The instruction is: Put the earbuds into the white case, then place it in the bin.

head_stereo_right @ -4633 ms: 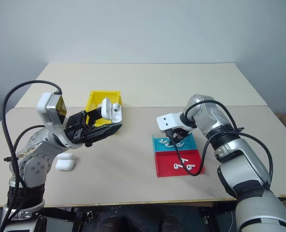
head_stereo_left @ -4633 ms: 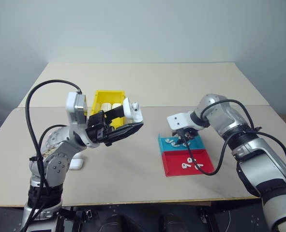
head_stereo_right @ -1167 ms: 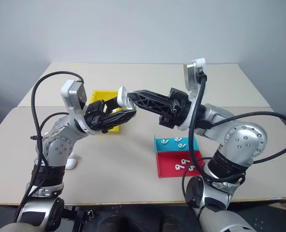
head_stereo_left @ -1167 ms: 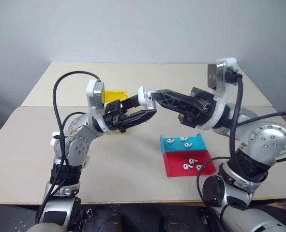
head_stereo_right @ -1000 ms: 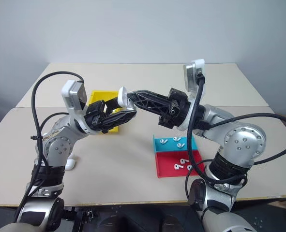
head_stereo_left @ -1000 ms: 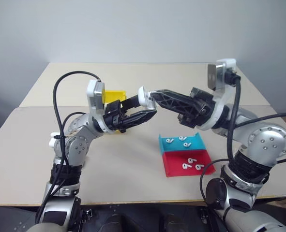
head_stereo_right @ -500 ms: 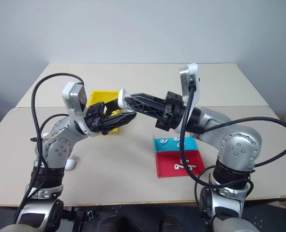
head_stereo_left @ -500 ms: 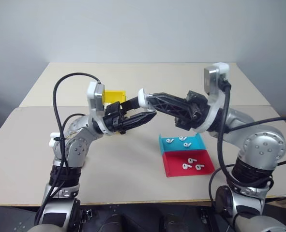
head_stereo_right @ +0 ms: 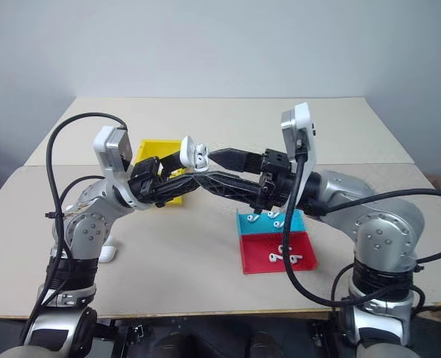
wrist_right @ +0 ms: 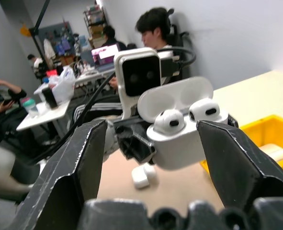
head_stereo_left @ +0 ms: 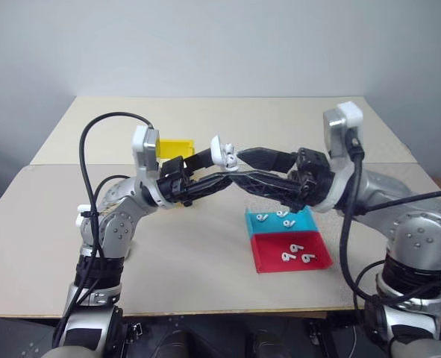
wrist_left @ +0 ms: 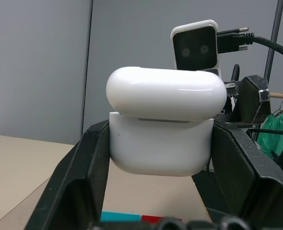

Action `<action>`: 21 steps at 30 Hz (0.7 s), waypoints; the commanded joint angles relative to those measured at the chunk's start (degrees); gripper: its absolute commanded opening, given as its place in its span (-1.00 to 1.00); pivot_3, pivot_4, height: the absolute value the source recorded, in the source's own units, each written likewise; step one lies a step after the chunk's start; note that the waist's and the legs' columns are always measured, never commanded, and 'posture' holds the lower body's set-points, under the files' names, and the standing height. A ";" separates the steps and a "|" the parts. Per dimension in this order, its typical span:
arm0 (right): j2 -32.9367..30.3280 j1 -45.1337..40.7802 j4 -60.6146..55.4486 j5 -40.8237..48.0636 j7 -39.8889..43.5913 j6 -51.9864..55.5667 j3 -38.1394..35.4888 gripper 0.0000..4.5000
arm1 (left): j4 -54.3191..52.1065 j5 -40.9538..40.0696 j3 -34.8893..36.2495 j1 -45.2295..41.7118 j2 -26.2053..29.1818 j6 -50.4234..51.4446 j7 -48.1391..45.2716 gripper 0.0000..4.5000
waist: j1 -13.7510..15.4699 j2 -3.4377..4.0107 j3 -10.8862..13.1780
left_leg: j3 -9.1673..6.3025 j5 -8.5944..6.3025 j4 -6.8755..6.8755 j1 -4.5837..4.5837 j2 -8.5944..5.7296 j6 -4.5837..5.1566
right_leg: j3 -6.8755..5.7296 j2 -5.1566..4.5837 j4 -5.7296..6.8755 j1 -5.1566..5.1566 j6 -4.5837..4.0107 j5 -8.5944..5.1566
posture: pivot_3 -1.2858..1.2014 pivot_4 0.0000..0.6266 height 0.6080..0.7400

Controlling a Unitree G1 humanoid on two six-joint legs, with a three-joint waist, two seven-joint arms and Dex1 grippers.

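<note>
Left jaws: one case (wrist_left: 163, 130), two earbuds (wrist_right: 168, 120).

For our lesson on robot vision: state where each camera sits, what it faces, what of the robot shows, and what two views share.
Head stereo pair: looks down over both arms at the table.
Left wrist: sights along the left end effector, shut on the white case.
Right wrist: sights along the open right end effector at the case holding two earbuds.
Shared: both wrist views show the case.

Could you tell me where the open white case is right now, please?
In the head views the white case is held above the table in the left gripper, just right of the bin, with the open right gripper around it.
</note>
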 commanded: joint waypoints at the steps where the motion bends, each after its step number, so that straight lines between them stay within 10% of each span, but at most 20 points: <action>1: -5.12 -1.36 -1.18 -0.24 3.48 -2.56 -1.39 0.43 | -0.54 2.19 -0.49 -1.15 -0.46 -1.59 1.43 0.26 | 0.08 0.00 0.00 | 0.00 0.00 0.00 0.00 0.00 0.01 | 0.00 0.00 0.01 0.01 0.00 0.00 | 0.03 -0.52 1.00; 11: -18.71 -22.20 9.21 -19.47 18.67 -7.52 18.07 -0.99 | 1.88 9.27 -5.50 -2.70 -1.94 -2.50 2.71 0.26 | -0.03 0.03 0.02 | 0.05 -0.01 -0.07 0.00 0.03 0.02 | 0.06 0.05 -0.04 -0.07 0.00 0.00 | 0.03 -0.52 1.00; 21: -15.13 -36.75 20.64 -36.58 29.62 -11.34 35.02 -0.99 | 5.43 16.46 -9.30 -5.09 -2.74 -5.50 3.27 0.26 | -0.03 0.04 0.02 | 0.10 -0.01 0.00 -0.08 0.02 0.02 | 0.05 0.00 0.01 -0.15 0.00 0.00 | 0.03 -0.52 1.00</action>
